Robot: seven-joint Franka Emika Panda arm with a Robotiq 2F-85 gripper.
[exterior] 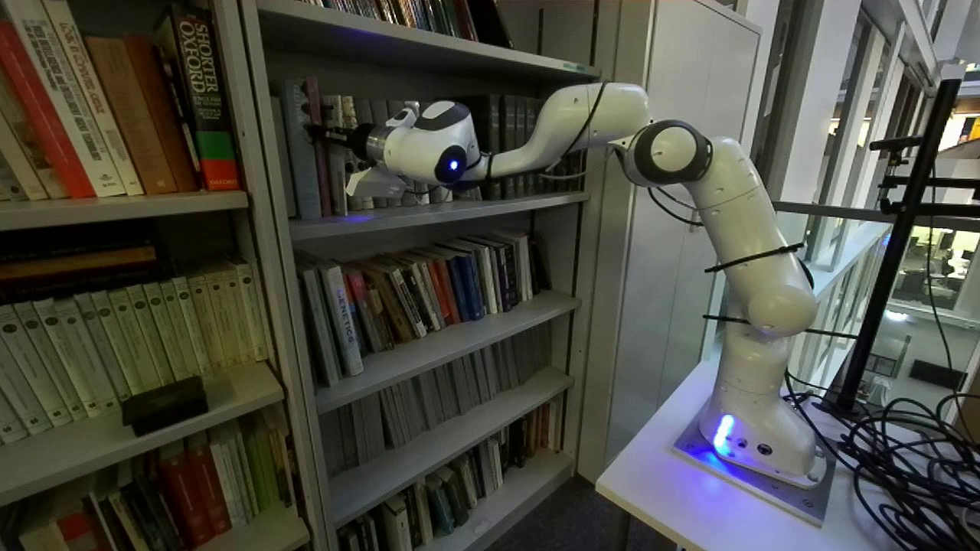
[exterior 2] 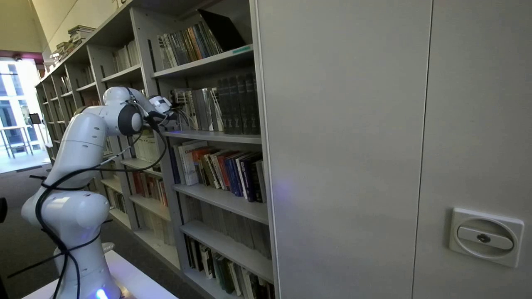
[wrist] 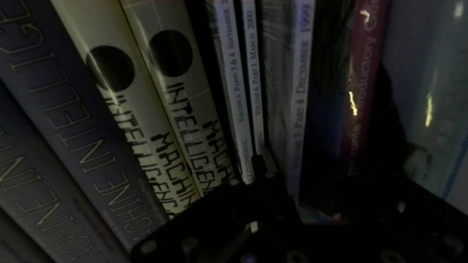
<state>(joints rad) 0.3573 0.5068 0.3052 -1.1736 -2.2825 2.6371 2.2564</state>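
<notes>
Reach-in looks done: claw (wrist: 264,166) is up at the spines; no bk seen off the shelf (exterior: 459,213), so handling prob. barely begun. Claw narrow, tips together right at the thin Mar 2000 jrnl (wrist: 255,69), standing at 12 o'clock of them in wrist view; can't tell if it's pinched or touched. Sept jrnl (wrist: 234,73) at 11, Dec 1999 jrnl (wrist: 301,80) at 1, red bk (wrist: 365,62) btwn 1 & 2, Machine Intelligence vols (wrist: 179,95) leaning at 10. Shelf's grey, w/ bks on edge. In an exterior view, from centre: grey cabinet (exterior: 674,291) & railing (exterior: 834,212) toward 3, white table (exterior: 658,497) w/ arm (exterior: 743,207) toward 4-5, tangled cables (exterior: 911,459) at 4. Dim by the claw.
</notes>
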